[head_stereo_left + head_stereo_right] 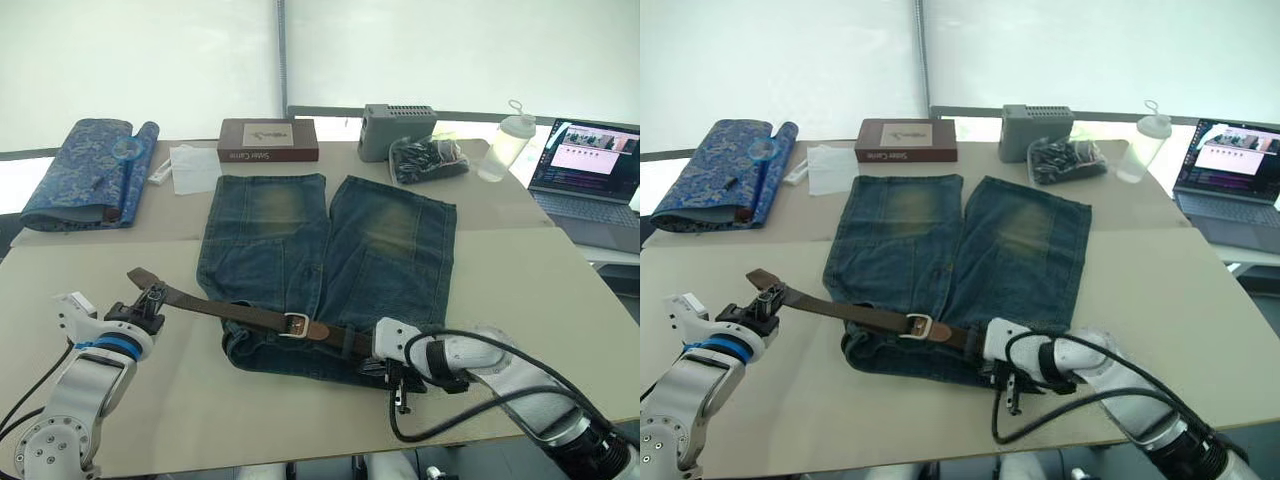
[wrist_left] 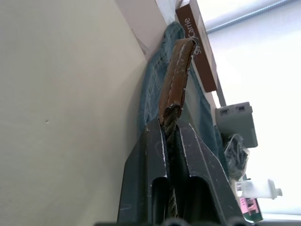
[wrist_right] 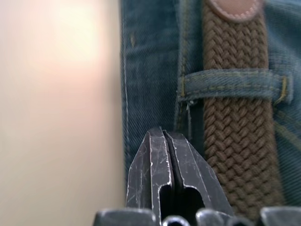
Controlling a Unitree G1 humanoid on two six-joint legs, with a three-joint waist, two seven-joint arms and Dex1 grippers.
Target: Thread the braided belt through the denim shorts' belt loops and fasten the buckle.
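Readable text: book at the far edge of the desk has "Swan Carrie"-like lettering on its spine, not fully legible. Laptop screen is lit, its text too small to read.

Counts: 1 denim shorts, 1 braided belt, 1 buckle, 1 belt loop clearly seen in the right wrist view with the belt passing under it.

Shorts lie flat mid-desk, waistband toward the near edge, legs toward the far edge. Belt runs along the waistband; its free end sticks out past the shorts toward the desk's left edge. Buckle sits on the waistband near the middle.

Left gripper: fingers clamped on the belt's free leather tip, strap pinched between them, tip lifted slightly off the desk.

Right gripper: fingers pressed together, nothing between them, tips at the waistband edge just beside the loop and the belt.

Far edge clutter: blue patterned folded cloth at the far left corner, white paper, grey box, bag of dark items, clear bottle. Laptop is off the right edge on a separate surface. Nothing lies on the shorts besides the belt.
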